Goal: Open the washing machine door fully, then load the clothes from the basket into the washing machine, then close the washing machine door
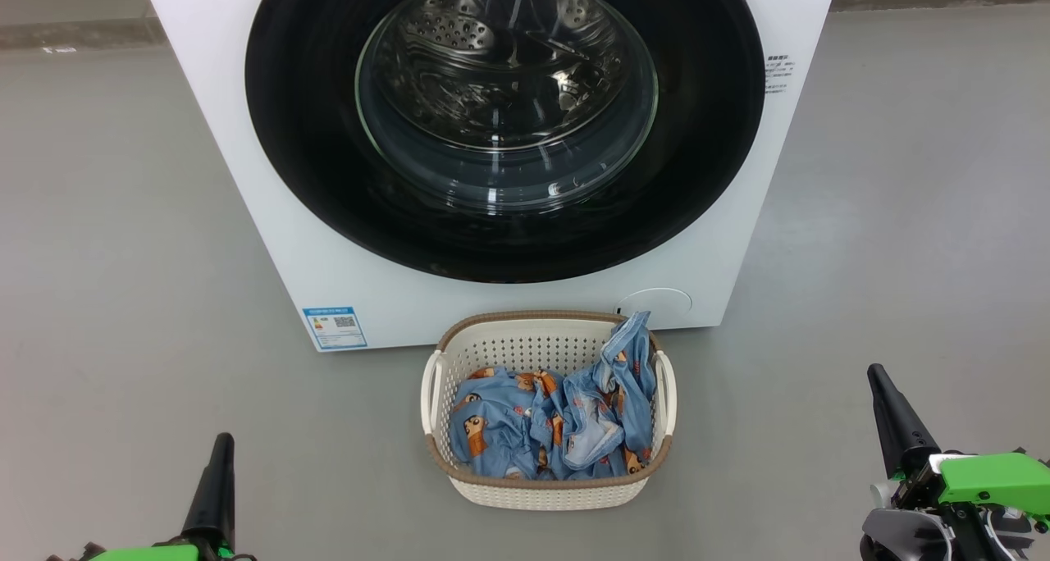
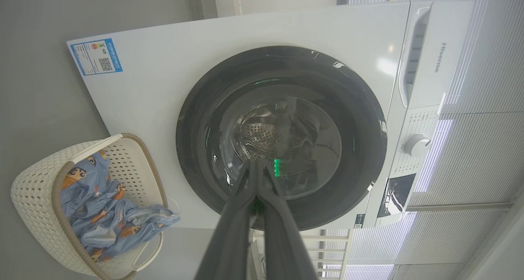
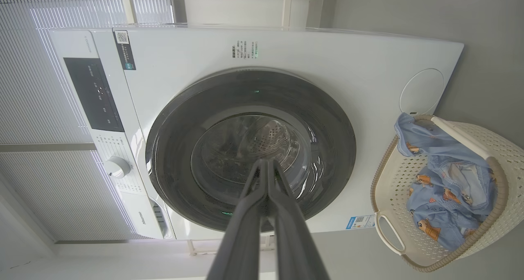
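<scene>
The left gripper (image 1: 220, 454) sits at 7 o'clock in the head view. Its two dark fingers (image 2: 235, 231) are pressed together to one point, holding nothing and touching nothing. In its wrist view the tips meet in line with the door glass. The right gripper (image 1: 882, 389) is at 4 o'clock in the head view, likewise closed tight and empty, above the grey floor (image 1: 902, 216). Its wrist view also shows the tips meeting in front of the glass.

The door (image 1: 312, 175) is shut flush on the washer (image 1: 394, 307), and the steel drum (image 1: 492, 61) shows through its window. The basket (image 1: 545, 491) stands on the floor at 6 o'clock from the door, just in front of the washer's lower edge and well apart from both grippers. The clothes (image 1: 533, 430) lie heaped in it, with one piece draped over the rim at 1 o'clock.

"Hisense" (image 2: 439, 57) reads in grey on the washer's top strip in the left wrist view. A blue label (image 1: 335, 327) at 7 o'clock from the door carries a QR code and coloured bars, but its text is too small to read. Small print (image 1: 779, 73) at 2 o'clock from the door is also unreadable. In the right wrist view a dark sticker (image 3: 125, 48) with a QR code sits beside the black panel (image 3: 94, 93), whose marks are too fine to make out. Tiny print rings the white knob (image 3: 116, 166). A round flap (image 1: 655, 303) lies at 5 o'clock from the door.
</scene>
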You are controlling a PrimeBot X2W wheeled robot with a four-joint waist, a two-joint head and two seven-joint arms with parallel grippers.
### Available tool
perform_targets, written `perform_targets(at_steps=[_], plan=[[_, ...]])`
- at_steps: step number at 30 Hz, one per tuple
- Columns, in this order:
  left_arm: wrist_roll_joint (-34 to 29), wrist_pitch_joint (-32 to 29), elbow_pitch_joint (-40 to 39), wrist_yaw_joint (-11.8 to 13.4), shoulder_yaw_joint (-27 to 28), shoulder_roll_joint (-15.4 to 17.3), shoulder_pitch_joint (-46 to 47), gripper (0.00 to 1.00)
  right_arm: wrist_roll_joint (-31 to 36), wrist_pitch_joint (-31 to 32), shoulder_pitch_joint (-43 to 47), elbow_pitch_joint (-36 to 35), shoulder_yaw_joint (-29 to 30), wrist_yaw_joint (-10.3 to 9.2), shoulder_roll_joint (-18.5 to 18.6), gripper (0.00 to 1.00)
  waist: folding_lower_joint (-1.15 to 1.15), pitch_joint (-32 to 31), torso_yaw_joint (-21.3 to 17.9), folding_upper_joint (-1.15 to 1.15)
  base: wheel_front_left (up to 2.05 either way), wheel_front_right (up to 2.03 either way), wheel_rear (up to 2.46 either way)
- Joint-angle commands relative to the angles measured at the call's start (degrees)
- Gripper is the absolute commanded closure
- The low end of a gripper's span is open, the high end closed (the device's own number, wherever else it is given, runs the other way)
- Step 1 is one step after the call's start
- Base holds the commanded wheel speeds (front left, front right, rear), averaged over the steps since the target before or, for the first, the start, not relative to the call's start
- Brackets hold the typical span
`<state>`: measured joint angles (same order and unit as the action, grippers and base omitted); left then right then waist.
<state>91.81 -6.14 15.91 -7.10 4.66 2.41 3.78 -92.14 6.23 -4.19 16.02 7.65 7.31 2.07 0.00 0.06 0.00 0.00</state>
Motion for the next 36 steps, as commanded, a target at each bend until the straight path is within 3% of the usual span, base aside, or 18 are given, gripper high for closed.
perform_targets(at_steps=[1, 26, 27, 36], plan=[[0.28, -0.42, -1.61, -0.39, 1.96, 0.47, 2.74, 1.0, 0.02, 0.28, -2.33, -1.73, -1.08, 0.18, 0.81, 1.0, 0.0, 0.0, 0.0, 0.0, 0.0, 0.0, 0.0], [0.29, -0.41, -1.61, -0.39, 1.95, 0.47, 2.74, 1.0, 0.02, 0.28, -2.33, -1.73, -1.08, 0.18, 0.81, 1.0, 0.0, 0.0, 0.0, 0.0, 0.0, 0.0, 0.0], [0.0, 0.0, 0.02, 0.0, 0.0, 0.0, 0.0, 0.0, -0.02, 0.0, 0.0, 0.02, 0.0, 0.0, -0.01, 0.0, 0.0, 0.0, 0.0, 0.0, 0.0, 0.0, 0.0], [-0.08, 1.03, 1.04, 0.07, -0.81, -0.19, -0.41, 0.0, -0.36, -0.88, 0.27, 1.1, -0.86, 0.0, -0.47, 0.0, 0.1, -0.08, 0.04, 0.0, 0.0, 0.0, 0.0]])
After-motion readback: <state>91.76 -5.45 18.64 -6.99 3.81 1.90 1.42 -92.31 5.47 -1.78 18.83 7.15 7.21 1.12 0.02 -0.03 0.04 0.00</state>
